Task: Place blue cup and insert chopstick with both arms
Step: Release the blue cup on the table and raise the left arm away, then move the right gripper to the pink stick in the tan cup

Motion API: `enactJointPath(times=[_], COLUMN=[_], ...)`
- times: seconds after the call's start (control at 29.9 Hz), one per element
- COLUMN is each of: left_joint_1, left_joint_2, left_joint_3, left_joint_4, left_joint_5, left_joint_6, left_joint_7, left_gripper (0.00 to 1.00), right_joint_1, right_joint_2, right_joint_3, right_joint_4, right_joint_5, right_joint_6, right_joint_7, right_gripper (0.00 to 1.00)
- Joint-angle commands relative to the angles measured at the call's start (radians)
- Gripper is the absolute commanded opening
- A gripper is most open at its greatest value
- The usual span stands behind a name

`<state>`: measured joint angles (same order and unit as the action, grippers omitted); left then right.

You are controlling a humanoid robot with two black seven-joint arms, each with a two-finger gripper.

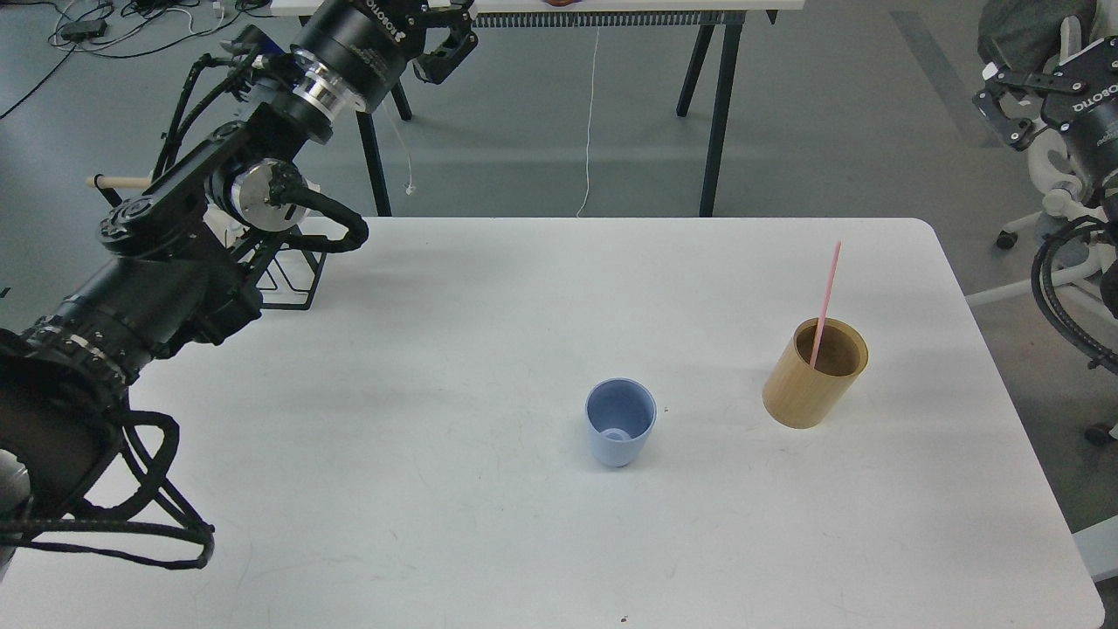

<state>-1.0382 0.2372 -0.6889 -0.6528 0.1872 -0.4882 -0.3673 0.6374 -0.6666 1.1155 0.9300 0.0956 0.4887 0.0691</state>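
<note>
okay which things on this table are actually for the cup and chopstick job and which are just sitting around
For the job: blue cup, standing empty; pink chopstick, standing in the tan wooden holder; left hand and right hand, both raised off the table.

Just lying about: black wire rack at the table's far left.

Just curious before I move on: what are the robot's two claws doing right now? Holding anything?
Left gripper: open, holding nothing.
Right gripper: open, holding nothing.
</note>
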Motion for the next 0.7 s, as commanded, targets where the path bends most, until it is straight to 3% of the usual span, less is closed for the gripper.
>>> enactJointPath(times=[0.0,0.2,0.5,0.67], left_joint_1=[0.012,0.026,0.056,0.078], left_joint_2=[0.013,0.008,0.017,0.043], left_joint_3=[0.000,0.000,-0.020,-0.026], left_joint_4=[0.050,0.162,0.167,0.168], left_joint_5=[-0.167,-0.259,-0.311,-0.351], left_joint_6=[0.000,0.000,0.000,0.000], left_joint_7=[0.008,0.008,0.005,0.007], left_gripper=[0.99,0.99,0.99,0.99], right_joint_1=[-0.011,-0.057,-0.120,-0.189], right_joint_2=[-0.050,-0.090,-0.094,-0.093], right_joint_3=[-0.013,-0.014,-0.019,-0.028], right_joint_4=[0.021,0.144,0.318,0.435], right_joint_5=[-0.101,-0.445,-1.046,-1.408], right_joint_6=[-0.001,-0.103,-0.234,-0.341], right_joint_7=[0.000,0.001,0.001,0.038], right_gripper=[0.99,0.99,0.98,0.98])
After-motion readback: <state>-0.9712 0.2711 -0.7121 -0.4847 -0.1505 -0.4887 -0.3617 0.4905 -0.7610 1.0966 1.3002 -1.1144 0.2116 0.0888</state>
